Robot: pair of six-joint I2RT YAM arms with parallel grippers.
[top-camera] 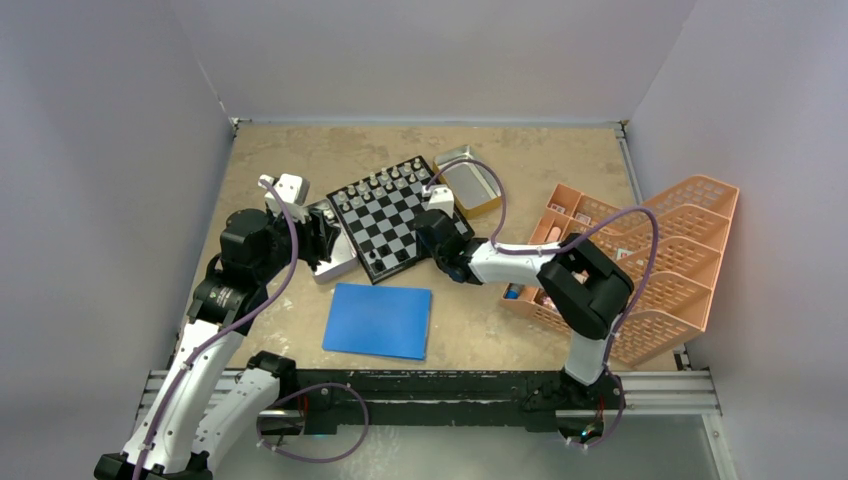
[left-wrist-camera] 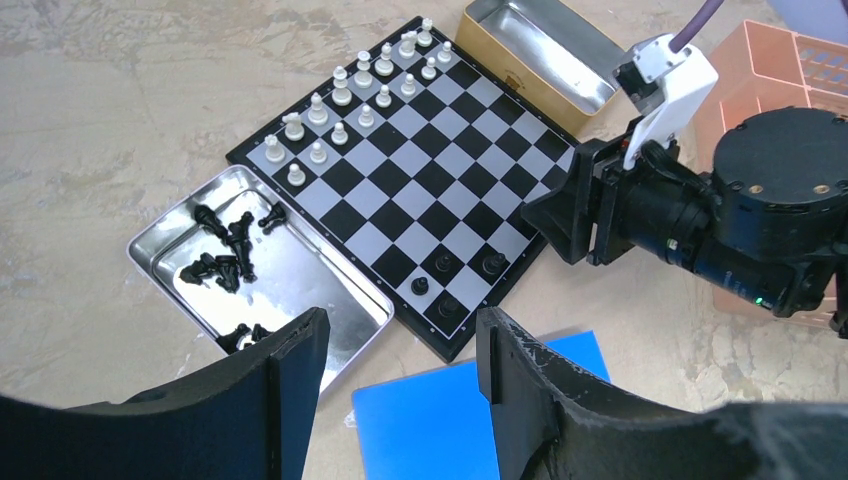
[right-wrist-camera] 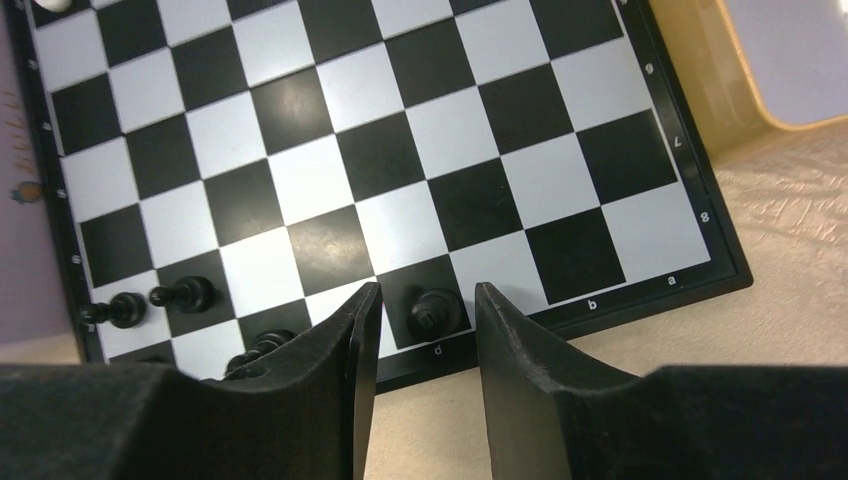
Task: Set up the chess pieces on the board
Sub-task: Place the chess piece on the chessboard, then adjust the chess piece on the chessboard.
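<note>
With the right pincer (right-wrist-camera: 425, 300) narrowly parted astride a black piece (right-wrist-camera: 432, 315) standing on the board's (right-wrist-camera: 500, 190) near edge row, a skewed lift could clip and topple it.

The left arm (top-camera: 215, 330) climbs from its base at seven o'clock of the top view toward twelve, its elbow folded and its wrist turned toward three o'clock; the left gripper (left-wrist-camera: 400, 345) hangs with jaws wide apart; the right arm (top-camera: 585, 290) bends sharply at the elbow, its forearm stretching toward ten o'clock; the right gripper (right-wrist-camera: 427, 300) points low, fingers parted.
</note>
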